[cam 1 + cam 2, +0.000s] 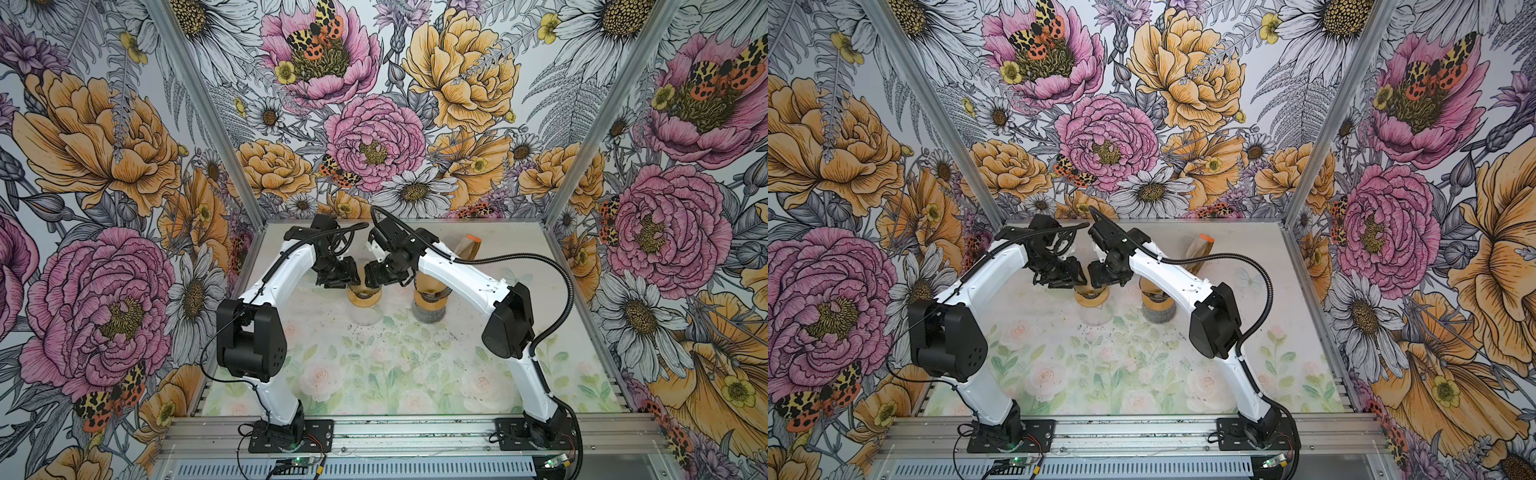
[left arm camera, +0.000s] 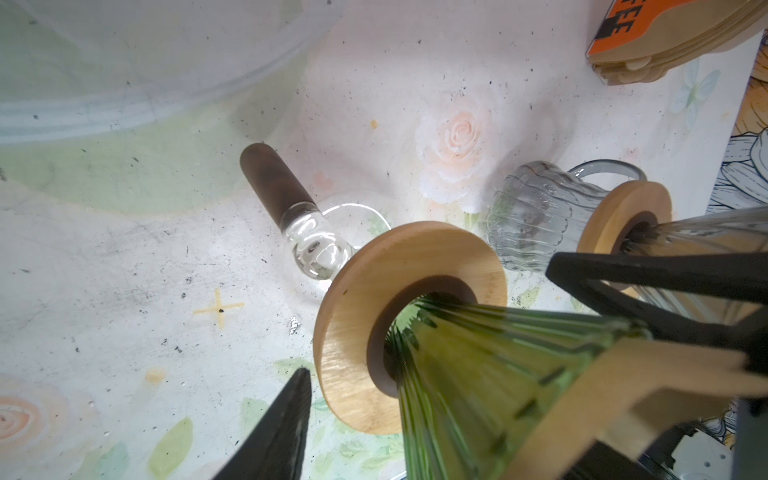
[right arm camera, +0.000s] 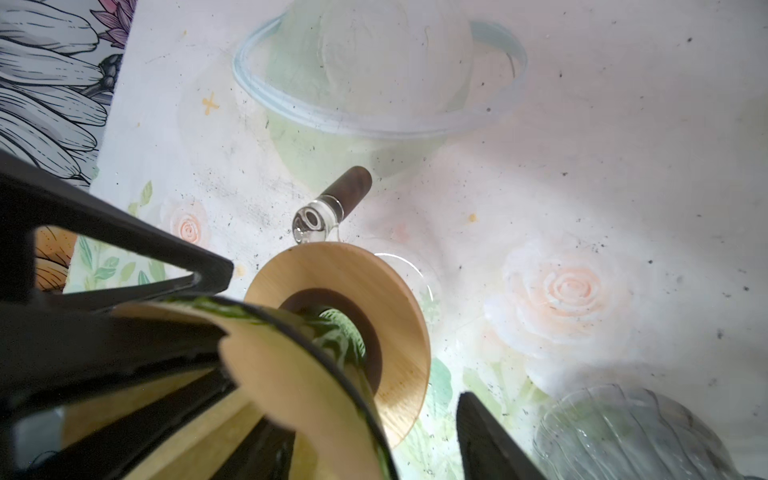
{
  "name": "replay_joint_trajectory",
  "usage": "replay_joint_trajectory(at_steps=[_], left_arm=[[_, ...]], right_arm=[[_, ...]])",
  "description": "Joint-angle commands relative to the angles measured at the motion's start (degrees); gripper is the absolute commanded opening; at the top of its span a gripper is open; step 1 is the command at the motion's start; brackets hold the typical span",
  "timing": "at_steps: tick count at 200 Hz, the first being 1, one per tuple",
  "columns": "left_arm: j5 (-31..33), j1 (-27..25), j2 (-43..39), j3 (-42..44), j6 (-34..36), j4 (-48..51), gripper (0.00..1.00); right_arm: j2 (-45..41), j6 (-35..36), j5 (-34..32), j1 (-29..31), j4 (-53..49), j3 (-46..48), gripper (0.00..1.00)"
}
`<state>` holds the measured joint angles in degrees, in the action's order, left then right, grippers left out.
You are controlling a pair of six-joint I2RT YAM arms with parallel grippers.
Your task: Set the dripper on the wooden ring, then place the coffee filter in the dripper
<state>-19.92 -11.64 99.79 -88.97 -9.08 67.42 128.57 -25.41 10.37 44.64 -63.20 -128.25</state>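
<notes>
1. Currently left claw [image 1: 345,282] sits right at the green dripper [image 2: 478,374], fingers partway apart. One finger [image 2: 286,415] stands clear of the cone; its mate is hidden behind paper, so we can't tell if it pinches anything. We read it as steadying.
2. Between the claws: coffee filter [image 3: 299,386], tan, at the dripper's mouth, looks partly inside the rim. Seating depth unreadable, too blurred.
3. Under both claws the dripper rests by its wooden collar [image 2: 353,332] on a glass carafe [image 2: 313,247], so the cone stands above it.
4. Right claw [image 1: 376,282] faces the left one across the rim, also partway apart. One finger [image 3: 490,436] is outside the glass with a gap; the other merges into dark shapes by the filter. Grip unclear.
5. Beyond the right claw: spare dripper [image 2: 715,232] on a ribbed mug [image 2: 532,220], filter pack [image 2: 665,37] behind it, cropped. Both top views hide the mouth under the wrists.
</notes>
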Motion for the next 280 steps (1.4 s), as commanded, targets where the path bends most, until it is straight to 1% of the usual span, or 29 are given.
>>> replay_joint_trajectory(at_steps=[1, 37, 62, 109, 122, 132, 156, 208, 241, 280], left_arm=[[0.76, 1.24, 0.07, 0.37, -0.8, -0.98, 0.5], [0.25, 1.86, 0.41, 0.64, -0.94, -1.08, 0.5], [-1.51, 1.9, -0.02, 0.03, -1.01, -1.03, 0.5], [-11.5, 1.96, -2.29, -2.5, 0.76, -1.06, 0.5], [-13.11, 2.19, -2.66, -2.81, 0.82, -1.12, 0.5], [-12.88, 2.47, -2.67, -2.66, 0.67, -0.98, 0.5], [-7.82, 2.92, -2.43, -1.7, -0.13, -0.98, 0.5], [-2.13, 3.09, -1.7, 0.02, -0.28, -1.02, 0.5], [-1.71, 3.29, -1.08, -0.02, -0.28, -1.04, 0.5], [-1.79, 3.22, -1.25, 0.03, -0.17, -0.98, 0.5]], right_arm=[[1.77, 0.33, -0.76, -0.27, -0.25, -1.21, 0.64], [2.12, 0.14, -1.92, -0.36, -0.96, -0.97, 0.64], [1.95, 0.18, -2.28, -0.27, -1.31, -1.25, 0.64], [2.38, 0.27, -2.89, -0.32, -2.23, -1.53, 0.64], [2.47, 0.35, -3.06, -0.33, -2.32, -1.57, 0.64], [2.51, 0.3, -2.96, -0.26, -2.45, -1.57, 0.64], [2.25, 0.22, -3.12, -0.26, -2.44, -1.9, 0.64], [1.25, 0.35, -1.75, -0.36, -3.29, -4.35, 0.64], [-0.05, 0.57, 0.5, -0.28, -3.6, -4.73, 0.64], [-1.44, 0.8, -0.26, -0.37, -3.68, -4.36, 0.64]])
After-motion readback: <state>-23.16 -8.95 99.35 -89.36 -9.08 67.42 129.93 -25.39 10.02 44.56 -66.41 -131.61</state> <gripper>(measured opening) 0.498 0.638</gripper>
